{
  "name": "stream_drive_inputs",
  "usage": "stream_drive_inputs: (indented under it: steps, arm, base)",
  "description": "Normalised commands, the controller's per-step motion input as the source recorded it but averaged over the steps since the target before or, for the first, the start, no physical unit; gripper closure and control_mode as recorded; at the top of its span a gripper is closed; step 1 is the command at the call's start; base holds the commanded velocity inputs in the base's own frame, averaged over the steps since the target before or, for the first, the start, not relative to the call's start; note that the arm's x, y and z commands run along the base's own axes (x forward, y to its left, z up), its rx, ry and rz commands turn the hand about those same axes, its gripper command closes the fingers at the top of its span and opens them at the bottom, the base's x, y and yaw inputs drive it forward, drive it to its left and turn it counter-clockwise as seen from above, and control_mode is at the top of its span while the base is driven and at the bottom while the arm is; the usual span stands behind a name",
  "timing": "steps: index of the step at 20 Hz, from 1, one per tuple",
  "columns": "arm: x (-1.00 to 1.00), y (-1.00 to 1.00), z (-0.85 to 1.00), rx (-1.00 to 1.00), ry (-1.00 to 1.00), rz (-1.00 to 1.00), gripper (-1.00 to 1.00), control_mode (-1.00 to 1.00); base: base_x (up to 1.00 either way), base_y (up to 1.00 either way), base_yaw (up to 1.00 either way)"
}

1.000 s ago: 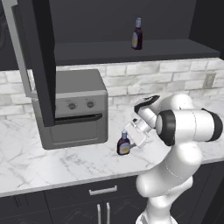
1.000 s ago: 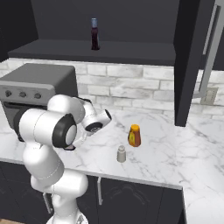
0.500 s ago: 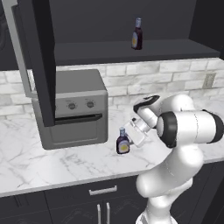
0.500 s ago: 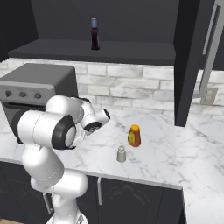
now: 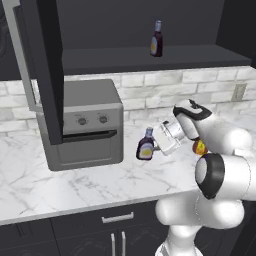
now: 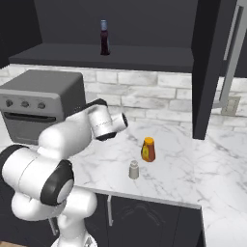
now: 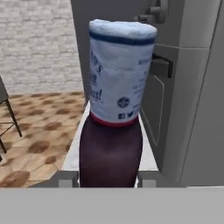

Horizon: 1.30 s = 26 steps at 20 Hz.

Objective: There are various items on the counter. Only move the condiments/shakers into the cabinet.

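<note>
The cabinet (image 5: 150,60) shelf holds 1 dark bottle (image 5: 156,39), upright. The arm reaches sideways over the counter (image 5: 75,185), its gripper (image 5: 156,146) clamped on a second bottle (image 5: 145,145) beside the toaster oven (image 5: 87,125).

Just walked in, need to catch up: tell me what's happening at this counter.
The white robot arm's gripper has closed its fingers on a small dark brown bottle with a pale blue cap beside the grey toaster oven. A matching bottle stands on the black cabinet shelf. The tiny beige shaker waits on the white marble counter.
</note>
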Motion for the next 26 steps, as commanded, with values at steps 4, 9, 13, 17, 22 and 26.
stream_drive_inputs:
  steps: [4, 9, 13, 17, 22, 26]
  arm:
    - [-0.56, 0.0, 1.0, 0.04, -0.07, -0.21, 1.0, -1.0]
    - [-0.63, 0.0, 1.0, 0.0, -0.06, -0.27, 1.0, -1.0]
    - [-0.74, -0.05, 1.0, 0.0, 0.0, -0.34, 1.0, -1.0]
    - [-0.72, -0.07, 1.0, 0.0, 0.0, -0.39, 1.0, -1.0]
    - [-0.57, -0.03, 1.0, -0.02, 0.0, -0.39, 1.0, -1.0]
    - [-0.35, 0.0, 0.98, -0.03, 0.1, -0.26, 1.0, -1.0]
  base:
    - [0.0, 0.0, 0.0]
    - [0.0, 0.0, 0.0]
    - [0.0, 0.0, 0.0]
    - [0.0, 0.0, 0.0]
    - [0.0, 0.0, 0.0]
    - [0.0, 0.0, 0.0]
